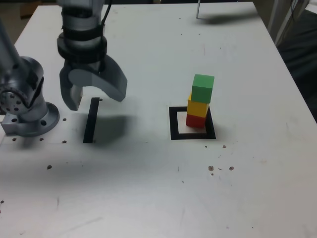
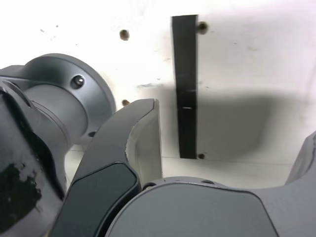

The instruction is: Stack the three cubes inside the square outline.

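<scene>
Three cubes stand in one stack: the red cube [image 1: 196, 120] at the bottom, the yellow cube [image 1: 198, 106] on it, the green cube [image 1: 203, 88] on top, turned a little. The stack rests inside the square outline [image 1: 174, 124], toward its right side in the exterior view. My gripper [image 1: 96, 99] hangs open and empty well to the exterior view's left of the stack, above a thin black strip [image 1: 91, 120]. The wrist view shows a grey finger [image 2: 143, 138] on either side of that strip [image 2: 186, 84]; no cube appears there.
The arm's grey base [image 1: 27, 111] sits at the exterior view's far left, also filling part of the wrist view [image 2: 59, 98]. Small screw holes [image 1: 220, 168] dot the white table. A thin post [image 1: 197, 10] stands at the far edge.
</scene>
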You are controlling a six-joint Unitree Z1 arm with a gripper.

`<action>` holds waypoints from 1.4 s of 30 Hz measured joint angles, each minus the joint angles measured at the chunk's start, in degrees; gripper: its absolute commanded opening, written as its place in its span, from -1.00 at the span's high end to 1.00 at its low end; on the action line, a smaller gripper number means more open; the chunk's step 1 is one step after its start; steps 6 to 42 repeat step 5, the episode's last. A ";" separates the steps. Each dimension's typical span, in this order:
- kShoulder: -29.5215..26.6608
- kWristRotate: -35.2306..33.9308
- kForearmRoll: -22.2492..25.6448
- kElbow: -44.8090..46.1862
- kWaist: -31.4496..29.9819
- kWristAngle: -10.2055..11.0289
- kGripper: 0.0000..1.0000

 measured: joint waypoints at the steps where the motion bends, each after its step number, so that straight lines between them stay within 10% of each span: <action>1: -0.01 0.00 -0.41 0.43 0.00 0.00 -1.00; 42: -0.01 0.00 -2.64 2.99 0.00 0.00 -1.00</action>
